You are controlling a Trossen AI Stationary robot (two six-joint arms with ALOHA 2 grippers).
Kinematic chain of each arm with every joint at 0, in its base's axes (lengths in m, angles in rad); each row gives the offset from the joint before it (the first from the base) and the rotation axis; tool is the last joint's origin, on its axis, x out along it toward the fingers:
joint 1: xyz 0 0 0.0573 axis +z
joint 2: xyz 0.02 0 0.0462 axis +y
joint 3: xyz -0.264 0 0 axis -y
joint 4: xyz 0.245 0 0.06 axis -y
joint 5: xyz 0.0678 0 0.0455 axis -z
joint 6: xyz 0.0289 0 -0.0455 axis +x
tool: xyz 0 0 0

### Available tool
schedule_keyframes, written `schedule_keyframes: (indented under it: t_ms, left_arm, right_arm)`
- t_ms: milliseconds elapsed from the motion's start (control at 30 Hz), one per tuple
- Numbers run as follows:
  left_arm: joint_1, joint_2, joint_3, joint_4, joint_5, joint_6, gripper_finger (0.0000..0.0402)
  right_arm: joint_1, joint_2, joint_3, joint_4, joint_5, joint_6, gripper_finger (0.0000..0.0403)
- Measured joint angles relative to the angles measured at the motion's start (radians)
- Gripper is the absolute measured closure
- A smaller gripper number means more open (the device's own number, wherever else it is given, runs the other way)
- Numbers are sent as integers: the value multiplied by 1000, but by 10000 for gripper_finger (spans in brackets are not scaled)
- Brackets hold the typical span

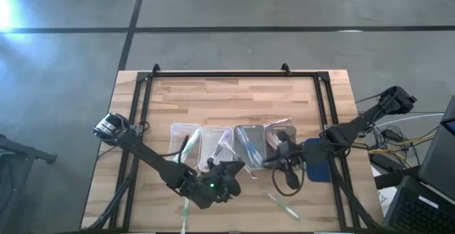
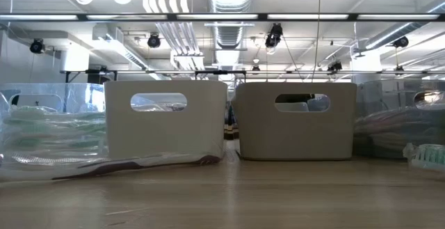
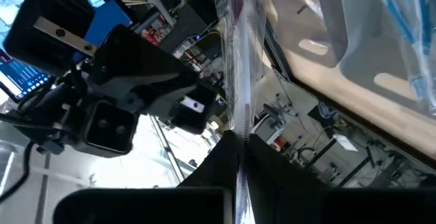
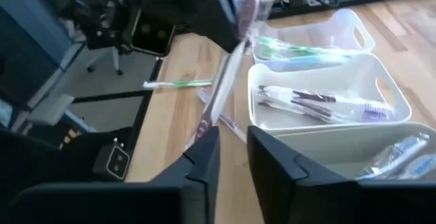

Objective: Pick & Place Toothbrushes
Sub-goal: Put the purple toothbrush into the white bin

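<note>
My left gripper is near the table's front edge, in front of the trays. It is shut on a clear-wrapped toothbrush with a purple accent, which also shows in the right wrist view. My right gripper is to its right and stands open. The toothbrush's lower end lies beside one of its fingertips. Four clear trays hold green, purple, blue and other toothbrushes. Neither gripper shows in the low view. My left gripper pinches the wrapped toothbrush between its two fingers. The toothbrush runs along the fingers and out past their tips, and the wrapper also reaches back between them. It is lifted clear of the table. My right gripper: I cannot tell whether its fingertip touches the toothbrush's end.
Several clear trays stand in a row across the table's middle. Loose toothbrushes lie on the wood near the front edge, and one green one shows in the right wrist view. A black frame borders the table.
</note>
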Motion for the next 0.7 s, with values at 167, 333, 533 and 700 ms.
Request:
schedule_keyframes:
  t_ms: [167, 333, 533, 700]
  left_arm:
    - [0, 0, 0, 16, 0, 57, 385]
    - [1, -1, 0, 32, 0, 81, 385]
    - [14, -1, 0, 54, 0, 96, 385]
    - [35, -1, 0, 65, 12, 121, 385]
  right_arm:
    - [-20, 6, 0, 11, -3, 58, 281]
    - [-26, 6, -1, 22, -9, 114, 235]
    - [-26, 21, -1, 46, -10, 144, 199]
    - [-33, 73, 2, 73, -11, 142, 183]
